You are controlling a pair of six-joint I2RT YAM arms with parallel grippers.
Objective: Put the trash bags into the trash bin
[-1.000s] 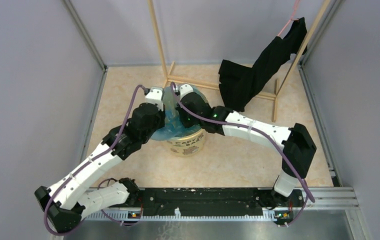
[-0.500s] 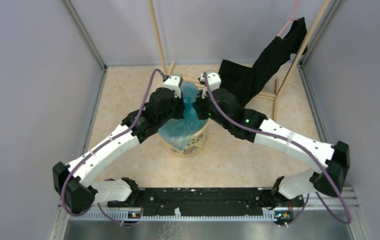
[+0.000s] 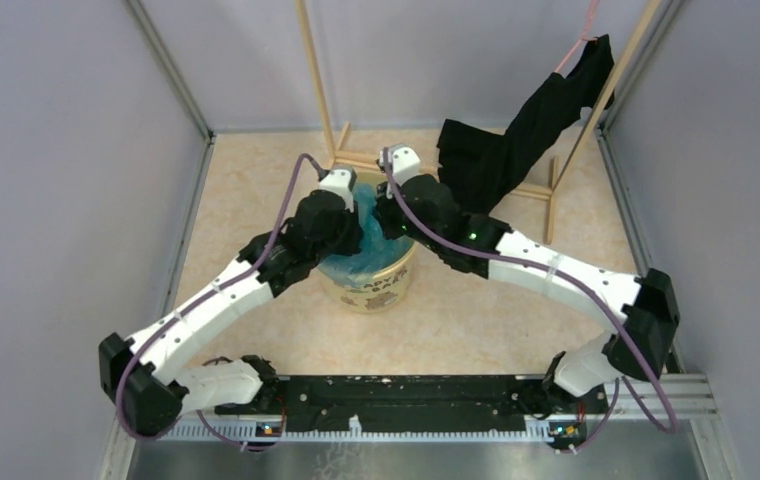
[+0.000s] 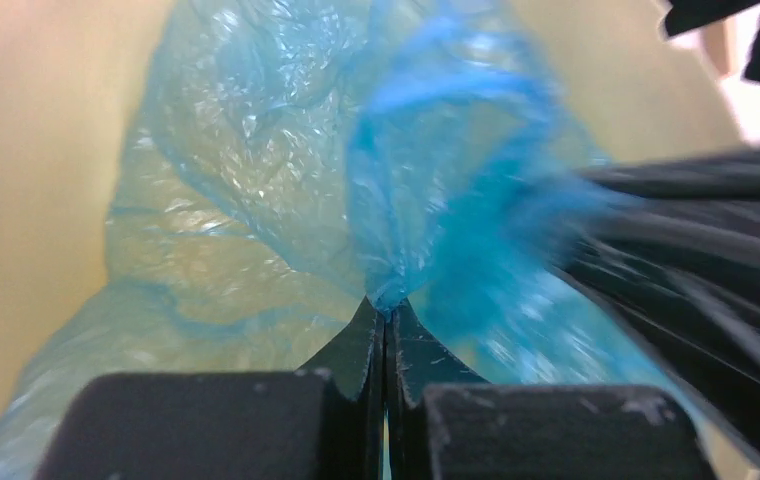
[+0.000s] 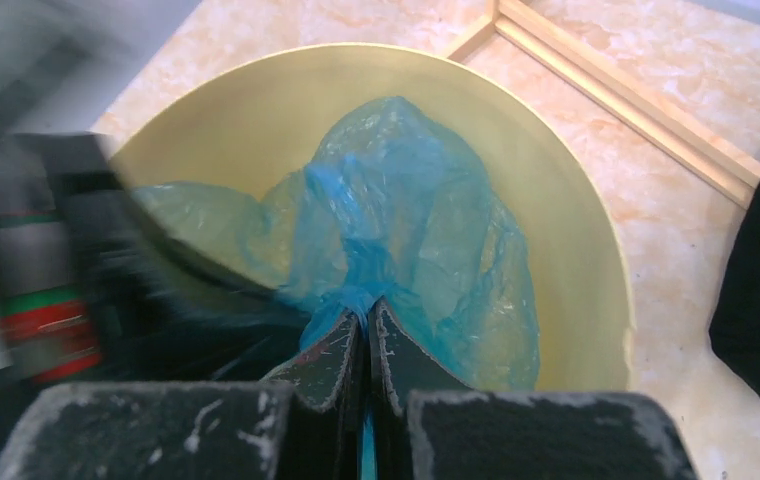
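The light-blue trash bag [image 3: 368, 232] hangs into the round yellow-tan trash bin [image 3: 376, 285] at the table's middle. My left gripper [image 3: 348, 215] is shut on a bunched fold of the bag [image 4: 396, 180], over the bin's left side. My right gripper [image 3: 388, 215] is shut on another fold of the bag [image 5: 396, 200], over the bin's right side. In the right wrist view the bag lies inside the bin's yellow interior [image 5: 566, 250], and the left arm shows blurred at the left. Most of the bin's lettering is visible below the arms.
A black cloth garment [image 3: 516, 140] hangs from a wooden rack [image 3: 556, 190] at the back right, its lower end on the floor near the bin. The rack's base bars [image 5: 616, 100] lie just behind the bin. Grey walls enclose the table.
Both grippers, shut on the bag, rose and moved back from the bin half a second ago, then came down and closer together over the bin. The bag sank deeper into it.
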